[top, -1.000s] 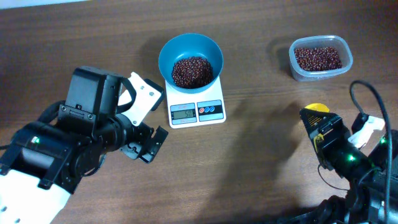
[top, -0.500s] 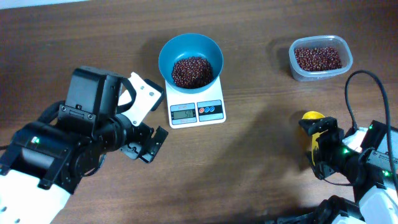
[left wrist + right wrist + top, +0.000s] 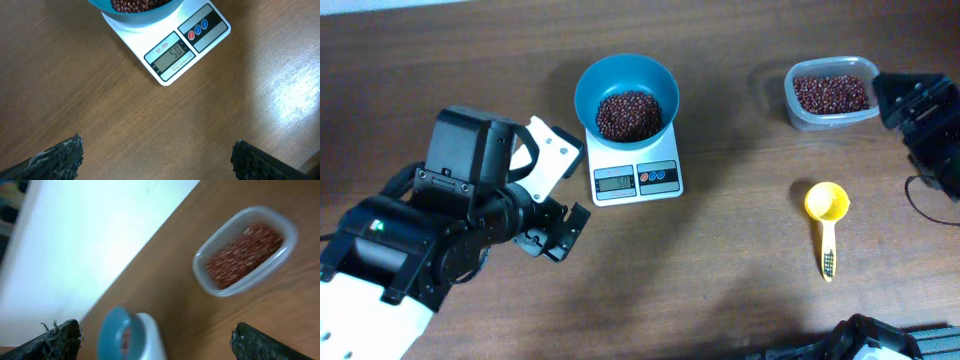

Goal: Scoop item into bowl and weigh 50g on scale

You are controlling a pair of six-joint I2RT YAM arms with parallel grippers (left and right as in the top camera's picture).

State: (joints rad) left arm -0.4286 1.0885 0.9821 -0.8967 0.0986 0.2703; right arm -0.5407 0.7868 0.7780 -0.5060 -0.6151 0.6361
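The teal-blue bowl (image 3: 626,95) holds a heap of dark red-brown beans (image 3: 627,114) and sits on the white scale (image 3: 636,178). In the left wrist view the scale (image 3: 172,50) has its display reading about 50. A yellow scoop (image 3: 827,218) lies loose on the table at the right. My left gripper (image 3: 558,230) is open and empty, left of the scale's front. My right gripper (image 3: 910,110) is at the far right edge next to the clear tub, open and empty. The right wrist view is blurred and shows the bowl (image 3: 116,335) and the scale (image 3: 150,340).
A clear plastic tub (image 3: 835,93) with more beans stands at the back right; it also shows in the right wrist view (image 3: 245,250). The wooden table (image 3: 740,280) runs under everything. The right arm's cable hangs at the right edge.
My right arm has let go of the yellow scoop, which now lies on the table, and has swung up and back toward the tub. The left arm has not moved.
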